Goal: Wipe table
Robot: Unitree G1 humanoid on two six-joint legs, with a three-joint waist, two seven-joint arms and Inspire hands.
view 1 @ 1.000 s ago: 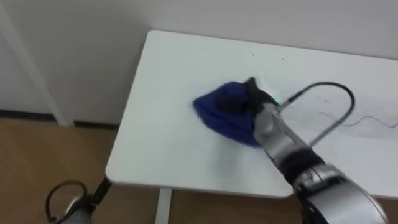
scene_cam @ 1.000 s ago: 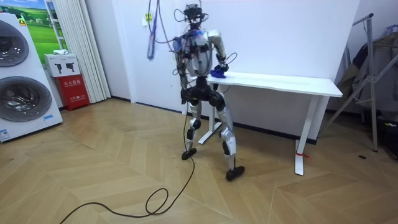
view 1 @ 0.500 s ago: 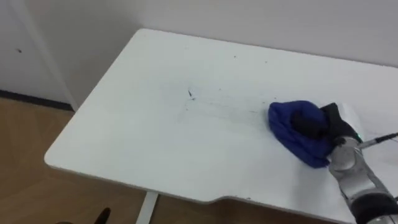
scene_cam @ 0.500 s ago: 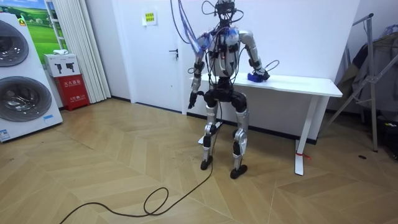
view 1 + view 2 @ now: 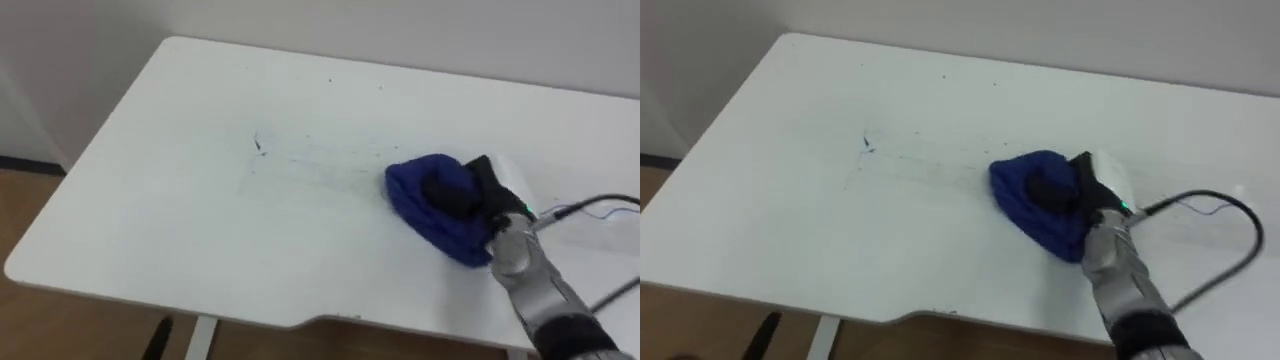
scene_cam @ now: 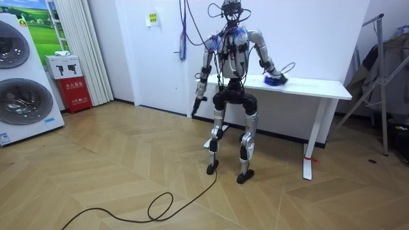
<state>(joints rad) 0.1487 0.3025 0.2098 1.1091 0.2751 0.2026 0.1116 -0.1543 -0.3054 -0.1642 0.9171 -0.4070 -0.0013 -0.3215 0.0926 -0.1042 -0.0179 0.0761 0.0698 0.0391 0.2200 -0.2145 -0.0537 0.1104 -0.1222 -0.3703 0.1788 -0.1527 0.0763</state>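
Standing at a white table (image 5: 150, 200), the robot holds a bunched blue cloth (image 5: 425, 215) on the tabletop, right hand (image 5: 482, 192) curled into it. The left hand (image 6: 195, 106) hangs beside it, open.

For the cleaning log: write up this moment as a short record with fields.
Surface: white table, set against a wall
Tool: blue cloth, bunched up, lying on the table
Right hand: right hand on top of the cloth, fingers curled into it
Left hand: left hand hanging at the robot's side, off the table
Dirt: small dark mark with faint lines beside it, to the left of the cloth, apart from it
Robot: standing at the table's front edge
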